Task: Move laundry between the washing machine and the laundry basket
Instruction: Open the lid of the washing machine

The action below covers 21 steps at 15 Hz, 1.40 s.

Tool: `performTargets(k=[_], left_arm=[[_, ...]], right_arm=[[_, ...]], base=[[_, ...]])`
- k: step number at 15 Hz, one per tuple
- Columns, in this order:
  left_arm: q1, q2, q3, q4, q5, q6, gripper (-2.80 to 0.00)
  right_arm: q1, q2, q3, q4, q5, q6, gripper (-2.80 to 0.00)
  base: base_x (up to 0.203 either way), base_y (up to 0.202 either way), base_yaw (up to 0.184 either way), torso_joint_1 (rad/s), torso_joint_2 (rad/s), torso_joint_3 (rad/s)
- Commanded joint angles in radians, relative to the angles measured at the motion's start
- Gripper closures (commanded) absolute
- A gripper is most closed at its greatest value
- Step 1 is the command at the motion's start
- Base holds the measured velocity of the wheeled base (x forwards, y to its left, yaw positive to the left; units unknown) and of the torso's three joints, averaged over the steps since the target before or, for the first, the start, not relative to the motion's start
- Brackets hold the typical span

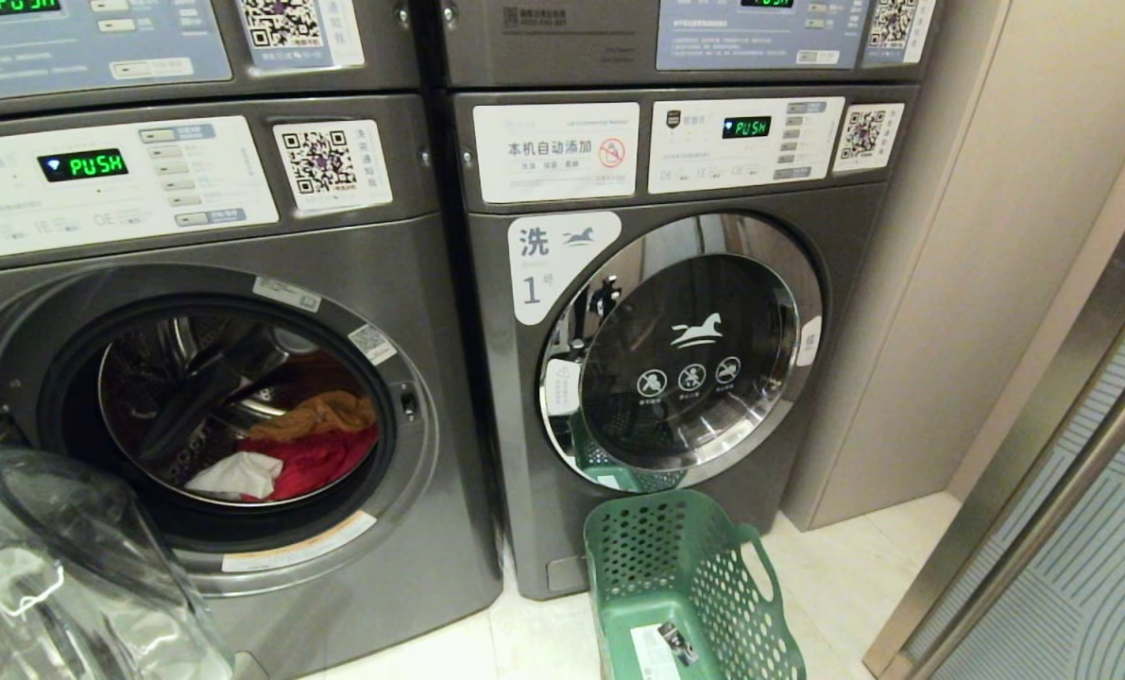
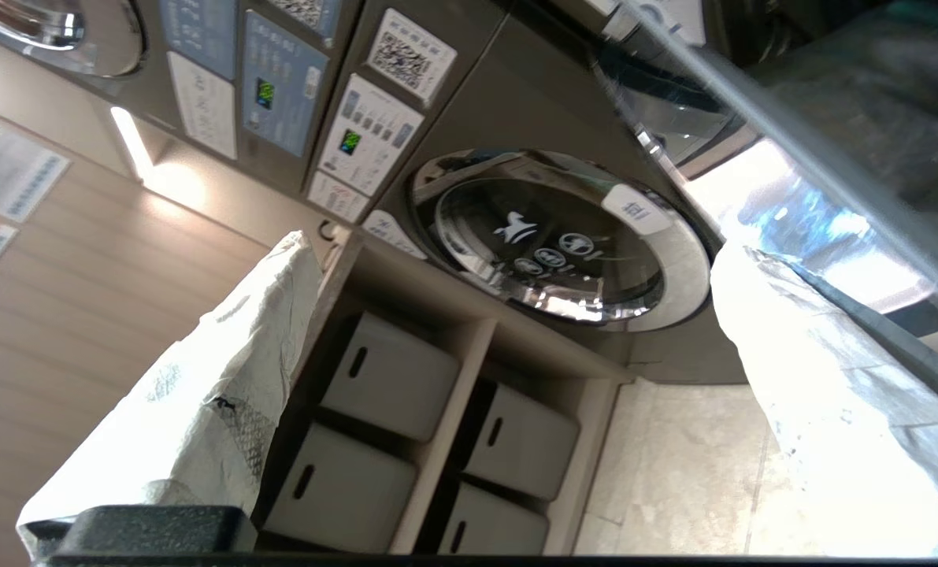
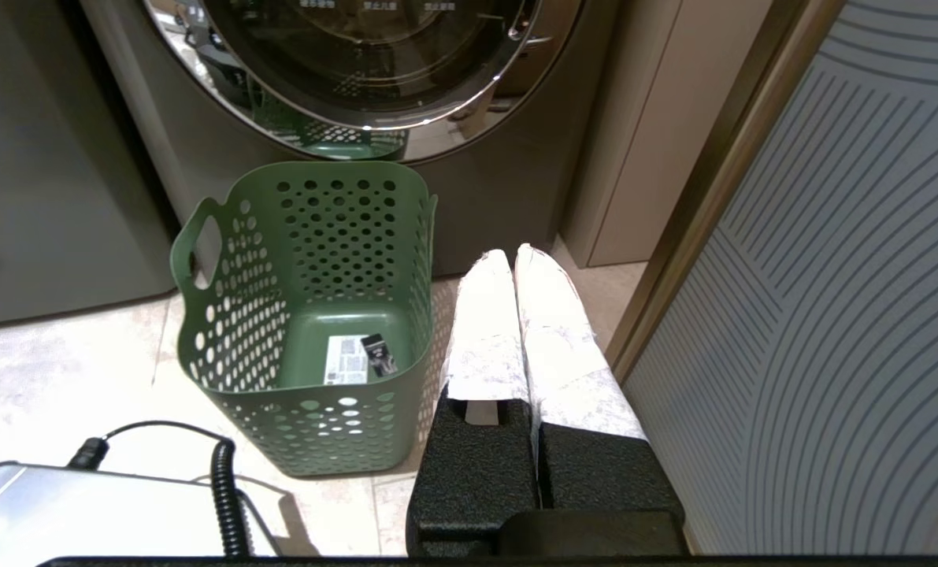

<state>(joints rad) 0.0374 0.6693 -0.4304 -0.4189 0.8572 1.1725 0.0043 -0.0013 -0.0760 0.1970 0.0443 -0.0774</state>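
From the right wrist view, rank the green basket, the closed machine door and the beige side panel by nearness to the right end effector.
1. The laundry basket, on the floor right beside the shut right end effector, on its fingers' flank.
2. The closed machine door, beyond the basket, ahead of the fingertips.
3. The beige side panel, roughly as far as the door; too close to call.

Warm, even indoor light fills the room, glare flashes off the chrome door ring (image 1: 680, 349) and the blurred open door (image 1: 61, 567), and the left tool's pale fingers (image 2: 831, 394) look overexposed.
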Motion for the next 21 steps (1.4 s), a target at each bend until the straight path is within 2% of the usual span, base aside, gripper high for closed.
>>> performTargets(k=[1,4,6,7,9,10,13,18,21], left_arm=[[0.051,-0.048,0.005,-0.004,0.0,0.013,-2.8],[0.082,-0.067,0.024,0.002,-0.011,0.017,-2.8],[0.073,-0.084,0.032,-0.007,-0.061,0.004,-2.8],[0.069,-0.094,0.034,-0.018,-0.071,-0.023,-2.8],[0.066,-0.096,0.068,-0.079,-0.075,-0.124,-2.8],[0.065,-0.097,0.087,-0.113,-0.075,-0.147,-2.8],[0.056,-0.097,0.108,-0.152,-0.102,-0.151,-2.8],[0.043,-0.094,0.122,-0.153,-0.134,-0.149,-2.8],[0.042,-0.088,0.117,-0.156,-0.177,-0.149,-2.8]], right_arm=[[0.0,0.001,-0.001,0.001,0.002,-0.001,0.0],[0.0,0.001,0.0,0.001,0.0,-0.001,0.0],[0.0,0.001,0.001,0.001,0.0,-0.001,0.0],[0.0,0.001,-0.001,0.001,0.0,-0.001,0.0],[0.0,0.001,0.0,0.001,0.0,-0.001,0.0],[0.0,0.001,-0.001,0.001,0.0,-0.001,0.0],[0.0,0.001,-0.001,0.001,0.0,-0.001,0.0],[0.0,0.001,-0.001,0.001,0.0,-0.001,0.0],[0.0,0.001,0.001,0.001,0.0,-0.001,0.0]], base=[[0.0,0.0,0.0,0.0,0.0,0.0],[0.0,0.0,0.0,0.0,0.0,0.0],[0.0,0.0,0.0,0.0,0.0,0.0],[0.0,0.0,0.0,0.0,0.0,0.0],[0.0,0.0,0.0,0.0,0.0,0.0],[0.0,0.0,0.0,0.0,0.0,0.0],[0.0,0.0,0.0,0.0,0.0,0.0],[-0.056,0.0,0.0,0.002,0.0,0.003],[0.0,0.0,0.0,0.0,0.0,0.0]])
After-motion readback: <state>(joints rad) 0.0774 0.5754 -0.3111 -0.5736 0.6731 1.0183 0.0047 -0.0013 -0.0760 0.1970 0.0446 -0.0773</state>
